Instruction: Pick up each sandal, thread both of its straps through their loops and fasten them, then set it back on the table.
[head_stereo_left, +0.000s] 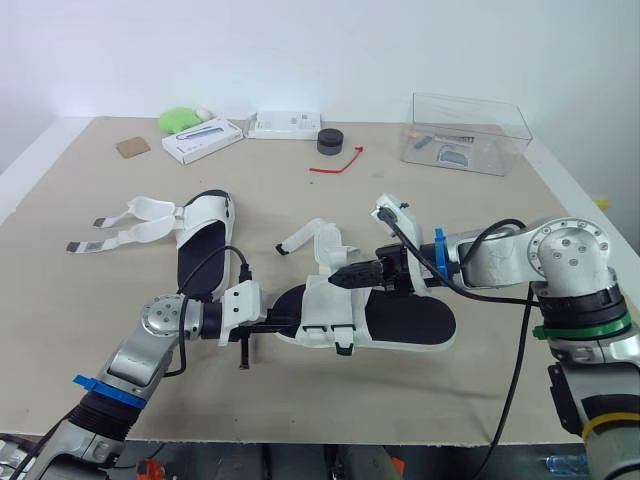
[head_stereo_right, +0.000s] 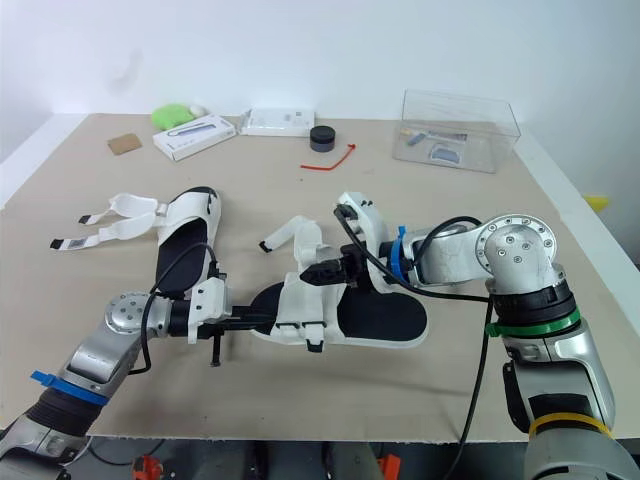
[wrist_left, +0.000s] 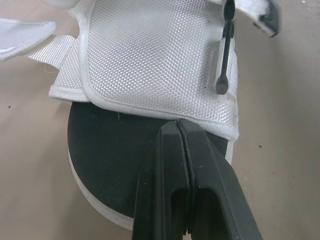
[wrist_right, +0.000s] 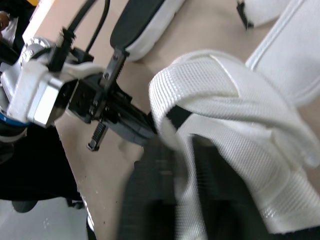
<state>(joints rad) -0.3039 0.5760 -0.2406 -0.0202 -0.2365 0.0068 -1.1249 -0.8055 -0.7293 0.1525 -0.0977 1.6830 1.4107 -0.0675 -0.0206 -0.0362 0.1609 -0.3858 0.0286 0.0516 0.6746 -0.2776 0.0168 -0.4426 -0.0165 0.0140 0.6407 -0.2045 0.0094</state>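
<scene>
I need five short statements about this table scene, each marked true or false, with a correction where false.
1. Two sandals rest on the table: a near sandal and a far sandal. True.
2. The left gripper has its fingers wide open. False: they are shut.
3. A clear box stands near the table's far right corner. True.
4. The far sandal's straps are fastened. False: they lie spread open.
5. The red tie is inside the clear box. False: it lies on the table.

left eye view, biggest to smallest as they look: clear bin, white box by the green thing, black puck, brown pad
1. clear bin
2. white box
3. black puck and brown pad: they look about alike, so no ranking.
</scene>
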